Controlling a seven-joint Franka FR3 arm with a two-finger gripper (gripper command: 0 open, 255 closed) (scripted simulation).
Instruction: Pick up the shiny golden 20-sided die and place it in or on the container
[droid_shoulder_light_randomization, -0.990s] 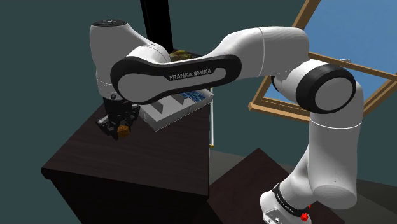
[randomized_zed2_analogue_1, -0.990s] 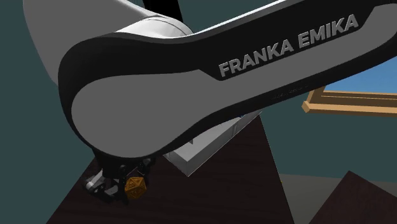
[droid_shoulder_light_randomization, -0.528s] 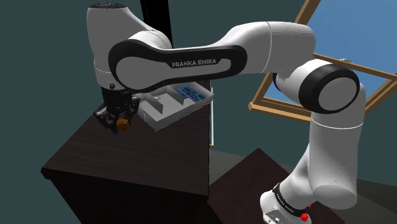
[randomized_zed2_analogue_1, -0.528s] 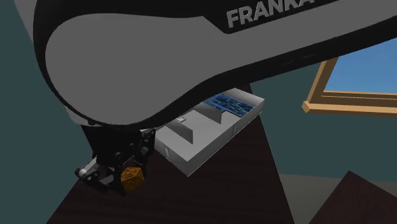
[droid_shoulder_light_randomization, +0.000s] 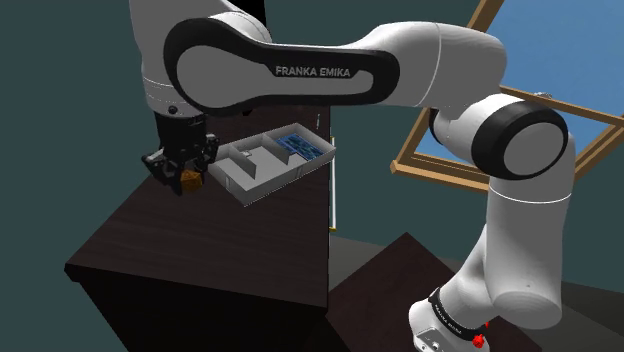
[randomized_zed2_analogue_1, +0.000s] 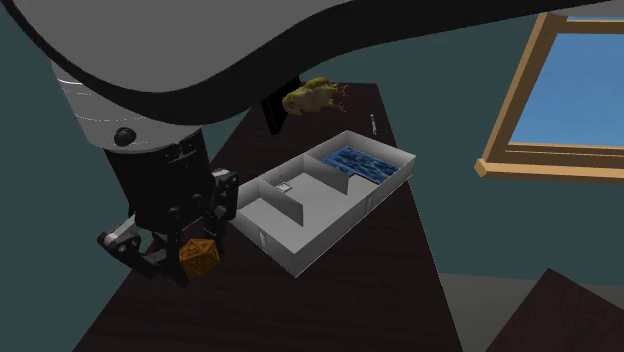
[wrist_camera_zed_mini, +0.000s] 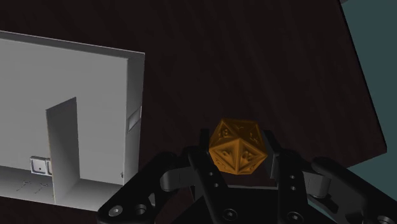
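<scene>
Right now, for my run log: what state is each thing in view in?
golden 20-sided die: clasped between the jaws, in the air.
jaws: shut on the die.
grey container: upright on the dark table, open-topped, die not in it.

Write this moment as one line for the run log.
gripper: shut on shiny orange-gold 20-sided die | die: held above dark wooden table | container: grey partitioned box, beside gripper | die in container: no
</scene>
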